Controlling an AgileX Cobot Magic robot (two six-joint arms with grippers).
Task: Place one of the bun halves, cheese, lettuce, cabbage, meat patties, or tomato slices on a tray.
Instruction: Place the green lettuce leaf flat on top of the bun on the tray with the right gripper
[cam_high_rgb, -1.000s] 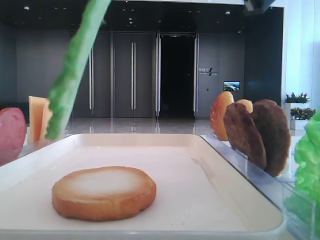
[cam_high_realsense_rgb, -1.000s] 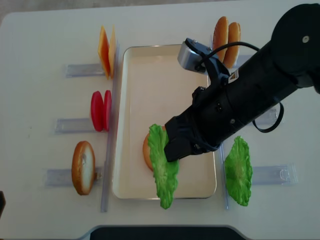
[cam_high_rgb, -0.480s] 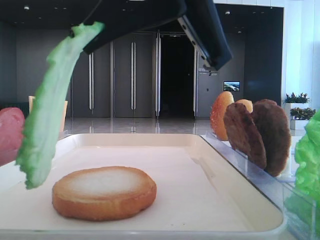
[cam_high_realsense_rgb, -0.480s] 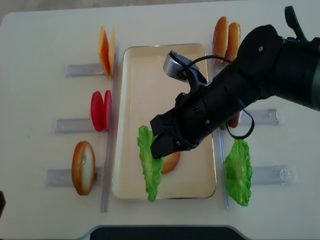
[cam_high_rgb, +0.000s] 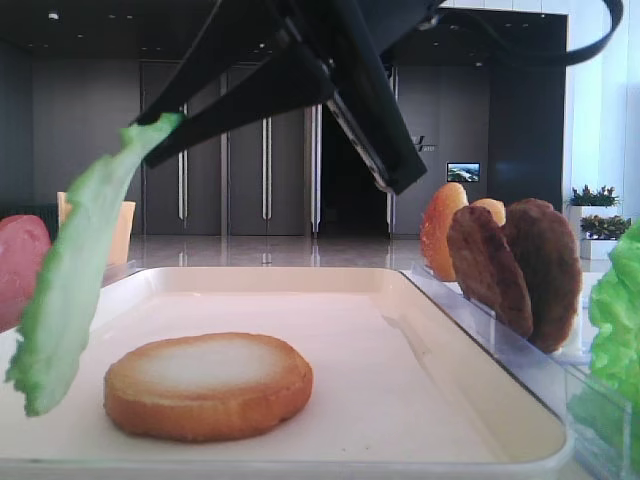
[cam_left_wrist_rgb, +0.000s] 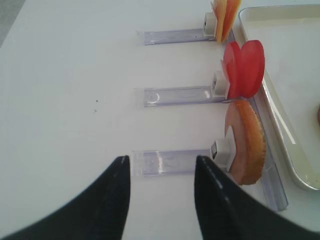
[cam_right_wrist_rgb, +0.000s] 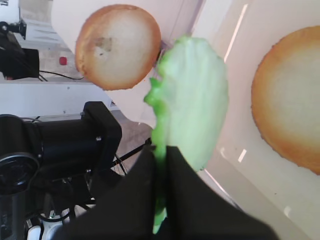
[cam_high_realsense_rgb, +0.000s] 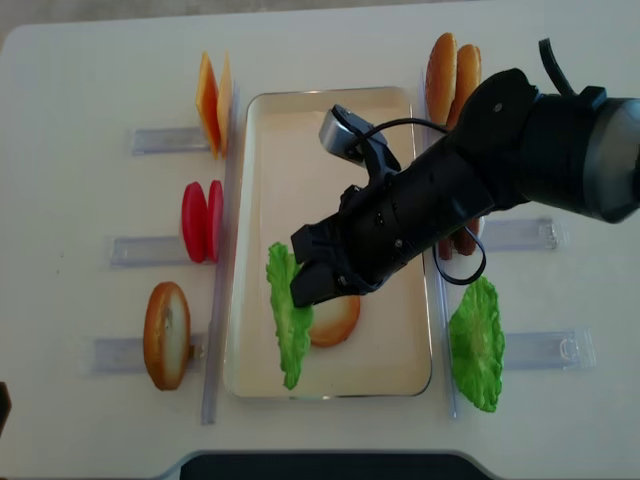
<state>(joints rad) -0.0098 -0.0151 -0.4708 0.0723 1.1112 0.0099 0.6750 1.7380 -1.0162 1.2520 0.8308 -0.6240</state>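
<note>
I have the lettuce (cam_high_realsense_rgb: 286, 316) hanging edge-down over the left part of the tray (cam_high_realsense_rgb: 262, 200), just left of the bun half (cam_high_realsense_rgb: 336, 320) that lies flat on the tray floor; from the low side view the leaf's bottom tip looks close to the tray but I cannot tell whether it touches. This reads to me as the carry-and-lower step: the leaf is over the tray but not yet laid down. Next I would want to bring it lower and tip it so it falls flat, preferably across the bun, then let go. The right gripper (cam_right_wrist_rgb: 161, 155) is clamped on the leaf's top edge, its jaws pressed together with the thin green rim between them in the wrist view. The left gripper (cam_left_wrist_rgb: 161, 172) is parked off to the side above the bare table, jaws apart and holding nothing, near a holder with another bun half (cam_left_wrist_rgb: 246, 141). A second lettuce leaf (cam_high_realsense_rgb: 476, 343) stands in its holder right of the tray.
</note>
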